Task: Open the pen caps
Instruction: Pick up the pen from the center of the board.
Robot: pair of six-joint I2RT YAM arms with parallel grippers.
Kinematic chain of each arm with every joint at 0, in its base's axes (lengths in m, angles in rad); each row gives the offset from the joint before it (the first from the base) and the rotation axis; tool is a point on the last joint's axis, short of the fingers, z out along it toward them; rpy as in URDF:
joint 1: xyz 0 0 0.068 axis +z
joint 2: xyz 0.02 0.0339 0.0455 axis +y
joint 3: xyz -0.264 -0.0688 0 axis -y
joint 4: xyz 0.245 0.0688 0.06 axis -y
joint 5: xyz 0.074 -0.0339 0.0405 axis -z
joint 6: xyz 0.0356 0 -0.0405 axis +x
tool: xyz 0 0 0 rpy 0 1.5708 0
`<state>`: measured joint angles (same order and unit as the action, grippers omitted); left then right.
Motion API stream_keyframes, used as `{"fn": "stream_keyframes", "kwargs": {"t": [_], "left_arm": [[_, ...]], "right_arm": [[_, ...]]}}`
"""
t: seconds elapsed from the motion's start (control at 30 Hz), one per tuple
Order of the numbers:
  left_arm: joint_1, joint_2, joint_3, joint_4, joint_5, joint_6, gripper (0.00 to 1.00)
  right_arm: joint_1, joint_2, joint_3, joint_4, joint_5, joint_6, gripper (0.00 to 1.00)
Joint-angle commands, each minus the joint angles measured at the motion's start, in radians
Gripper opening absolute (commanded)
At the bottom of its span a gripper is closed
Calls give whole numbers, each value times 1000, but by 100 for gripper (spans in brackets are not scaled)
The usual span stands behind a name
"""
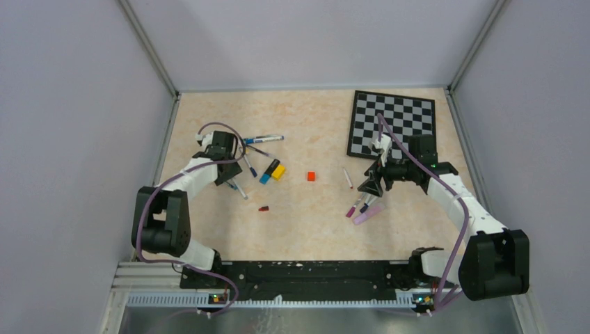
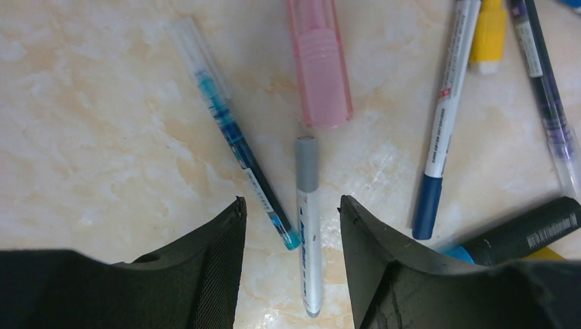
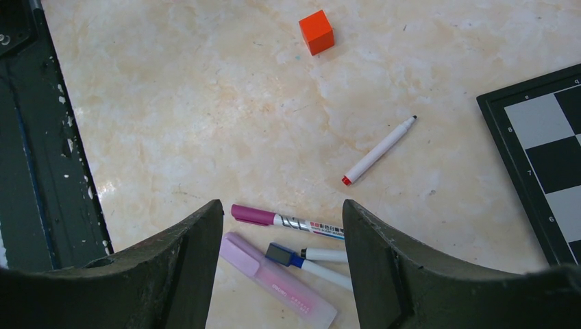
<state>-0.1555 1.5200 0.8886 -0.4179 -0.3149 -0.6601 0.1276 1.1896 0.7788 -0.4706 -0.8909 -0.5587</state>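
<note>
My left gripper is open over a cluster of pens at the left. In the left wrist view its jaws straddle a silver pen with a grey cap. A thin blue pen, a pink highlighter and a white marker with a blue cap lie beside it. My right gripper is open and empty. Its jaws hover above a purple-capped marker, a lilac highlighter and a blue-capped pen. An uncapped white pen lies beyond.
A red cube sits mid-table, also in the right wrist view. A chessboard lies at the back right. Blue and yellow highlighter pieces and a small dark red cap lie between the arms. Grey walls enclose the table.
</note>
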Motion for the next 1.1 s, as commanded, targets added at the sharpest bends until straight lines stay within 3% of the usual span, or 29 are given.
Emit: {"fn": "stream_keyframes", "kwargs": {"t": [0.0, 0.53, 0.8, 1.07], "left_arm": [[39, -25, 12, -19, -32, -51, 57], [85, 81, 43, -79, 4, -76, 40], [88, 107, 39, -85, 7, -79, 36], [97, 121, 37, -100, 1, -80, 23]], "right_arm": [[-7, 4, 0, 38, -13, -23, 63], [-7, 5, 2, 34, -10, -27, 63], [-7, 2, 4, 30, -10, -30, 63], [-7, -4, 7, 24, -11, -32, 63]]}}
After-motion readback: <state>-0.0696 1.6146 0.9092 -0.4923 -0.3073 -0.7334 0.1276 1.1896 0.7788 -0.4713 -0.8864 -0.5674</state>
